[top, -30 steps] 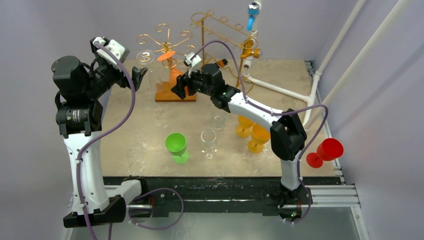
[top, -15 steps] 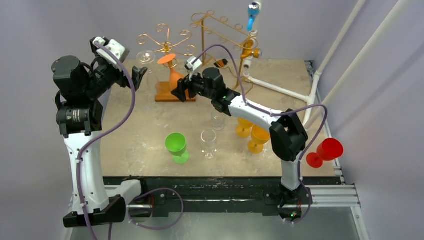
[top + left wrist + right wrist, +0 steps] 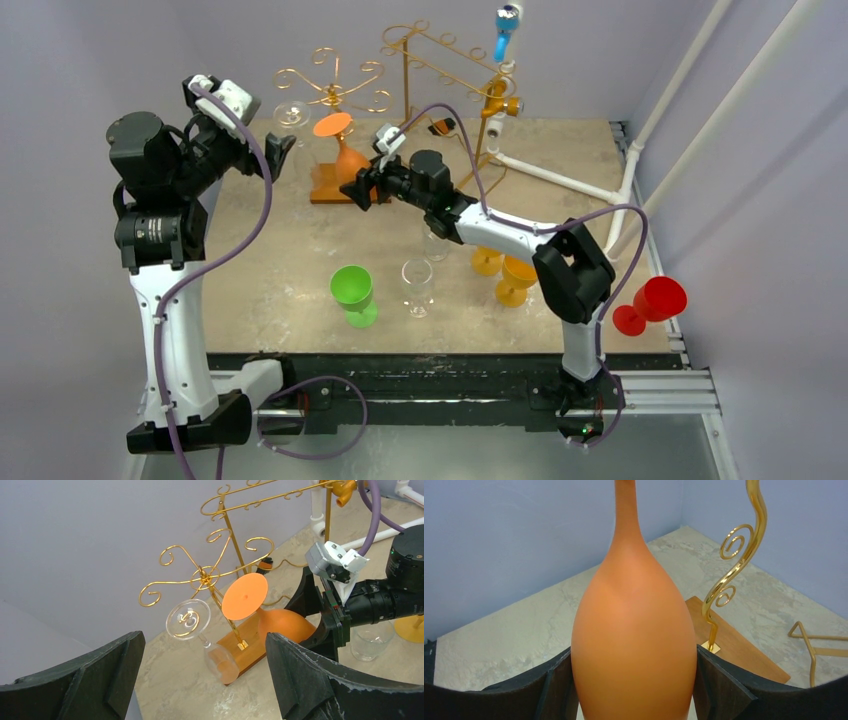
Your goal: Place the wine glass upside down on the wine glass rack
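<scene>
An orange wine glass (image 3: 345,158) is held upside down, foot up, with my right gripper (image 3: 358,186) shut on its bowl (image 3: 634,630). It hangs over the wooden base (image 3: 335,192) of the gold scroll rack (image 3: 330,92). Its round foot (image 3: 245,596) sits just beside the rack's post (image 3: 724,587), below the curled arms. A clear wine glass (image 3: 200,636) hangs tilted from a rack arm on the left. My left gripper (image 3: 202,637) is open a little way back from that clear glass, with nothing between its fingers.
A taller gold rack (image 3: 440,50) stands behind, beside a white pipe frame (image 3: 555,180). On the table are a green cup (image 3: 352,290), two clear glasses (image 3: 417,285), and two yellow cups (image 3: 518,272). A red cup (image 3: 655,300) sits near the right edge.
My right gripper has carried the orange glass slightly lower and nearer beside the rack post, its wrist stretching out. The left arm has not moved.
</scene>
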Controlling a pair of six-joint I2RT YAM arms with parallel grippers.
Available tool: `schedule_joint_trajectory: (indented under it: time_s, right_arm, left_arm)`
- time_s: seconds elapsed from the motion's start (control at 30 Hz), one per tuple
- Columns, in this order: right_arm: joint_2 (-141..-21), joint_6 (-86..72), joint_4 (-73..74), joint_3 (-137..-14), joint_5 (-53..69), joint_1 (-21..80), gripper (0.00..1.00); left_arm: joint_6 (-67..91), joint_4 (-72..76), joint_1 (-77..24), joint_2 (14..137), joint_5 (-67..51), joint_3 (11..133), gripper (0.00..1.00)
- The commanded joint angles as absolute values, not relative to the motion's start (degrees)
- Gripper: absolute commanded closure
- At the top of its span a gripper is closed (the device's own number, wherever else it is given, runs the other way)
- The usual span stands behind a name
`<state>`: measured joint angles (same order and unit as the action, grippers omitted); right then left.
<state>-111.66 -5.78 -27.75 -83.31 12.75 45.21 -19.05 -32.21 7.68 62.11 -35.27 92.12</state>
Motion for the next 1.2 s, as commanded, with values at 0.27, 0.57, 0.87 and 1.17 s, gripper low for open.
schedule_joint_trajectory:
  time_s: [0.27, 0.57, 0.87, 1.17]
  right_arm:
    - [-108.44, -3.82, -40.05, -78.78, 8.38, 46.12, 1.00]
    - [-109.71, -10.16, -40.52, -80.14, 7.56, 46.04, 0.81]
    - [-108.77, -11.68, -38.96, -79.33, 6.63, 46.05, 0.01]
    - [-103.34, -10.99, -40.90, -74.00, 5.98, 46.05, 0.01]
  left_arm:
    - [-18.81, -29.60, 7.48, 61.45, -34.72, 90.97, 0.00]
    - [-18.55, -29.16, 7.47, 61.44, -34.87, 90.97, 0.00]
    - [-18.47, -28.99, 7.53, 61.68, -35.30, 90.97, 0.00]
    - [-18.11, -27.87, 7.48, 61.70, -35.33, 89.36, 0.00]
